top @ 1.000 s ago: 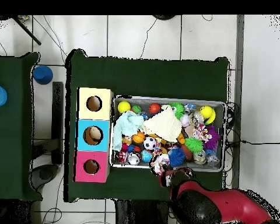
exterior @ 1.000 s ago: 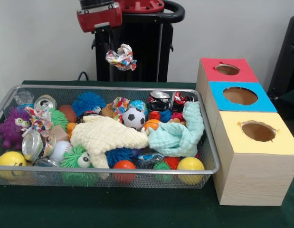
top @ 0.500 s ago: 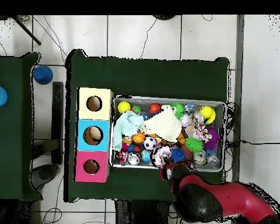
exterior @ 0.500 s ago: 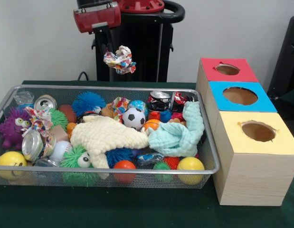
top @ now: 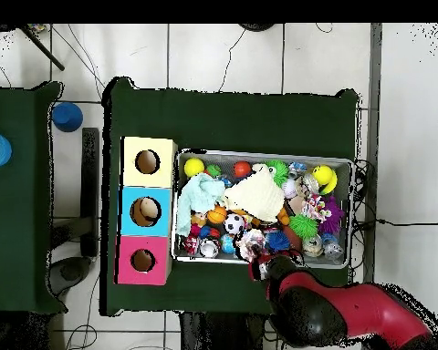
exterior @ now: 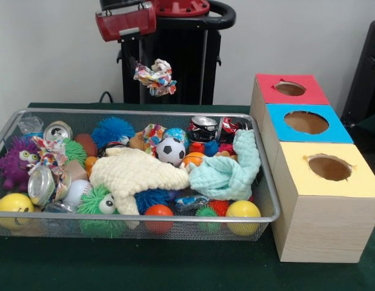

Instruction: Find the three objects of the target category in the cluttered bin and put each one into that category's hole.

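The wire mesh bin (exterior: 145, 112) lies on the green table, full of toys; it also shows in the overhead view (top: 259, 153). My gripper (exterior: 145, 68) hangs above the bin's far rim, shut on a crumpled multicoloured paper wrapper (exterior: 155, 77). In the overhead view the wrapper (top: 252, 244) sits over the bin's edge nearest the robot, by the arm's red head (top: 286, 278). A tan-orange patch (exterior: 137, 142) peeks behind the cream cloth (exterior: 139, 171); I cannot tell whether it is a plush animal. No plush animal shows clearly.
Three wooden boxes with holes stand beside the bin: red (exterior: 290, 88), blue (exterior: 306, 122) and yellow (exterior: 329, 167). The bin holds a mint cloth (exterior: 226, 173), a soccer ball (exterior: 171, 151), crushed cans (exterior: 42, 185), spiky balls (exterior: 112, 130) and a purple googly-eyed toy (exterior: 16, 163).
The gripper has shifted only slightly, still holding the wrapper, which has swung a little. In the overhead view the wrapper now lies further over the bin.
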Motion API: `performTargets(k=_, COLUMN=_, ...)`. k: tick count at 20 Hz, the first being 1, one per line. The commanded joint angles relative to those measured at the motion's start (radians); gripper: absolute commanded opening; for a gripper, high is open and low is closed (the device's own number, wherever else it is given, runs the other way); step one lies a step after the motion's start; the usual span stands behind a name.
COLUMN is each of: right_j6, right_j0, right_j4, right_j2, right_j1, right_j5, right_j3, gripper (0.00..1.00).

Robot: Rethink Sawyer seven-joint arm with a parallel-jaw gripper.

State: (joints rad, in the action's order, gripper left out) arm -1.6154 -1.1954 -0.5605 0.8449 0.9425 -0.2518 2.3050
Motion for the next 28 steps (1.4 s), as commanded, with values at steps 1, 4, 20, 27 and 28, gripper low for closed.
performTargets(k=1, right_j6=-0.017, right_j0=-0.007, right_j4=-0.001, right_j2=0.049, right_j1=0.008, right_j5=0.018, right_j3=-0.107, gripper=1.0)
performTargets(k=4, right_j6=-0.021, right_j0=-0.006, right_j4=-0.002, right_j2=0.045, right_j1=0.008, right_j5=0.018, right_j3=-0.106, gripper=1.0)
performTargets(k=20, right_j6=-0.207, right_j0=0.183, right_j4=0.004, right_j2=-0.162, right_j1=0.082, right_j5=0.089, right_j3=-0.043, gripper=1.0)
performTargets(k=27, right_j6=-0.273, right_j0=0.356, right_j4=0.043, right_j2=-0.321, right_j1=0.11, right_j5=0.174, right_j3=-0.017, gripper=1.0)
performTargets(k=28, right_j6=-0.28, right_j0=0.386, right_j4=0.05, right_j2=-0.351, right_j1=0.105, right_j5=0.192, right_j3=-0.017, gripper=1.0)
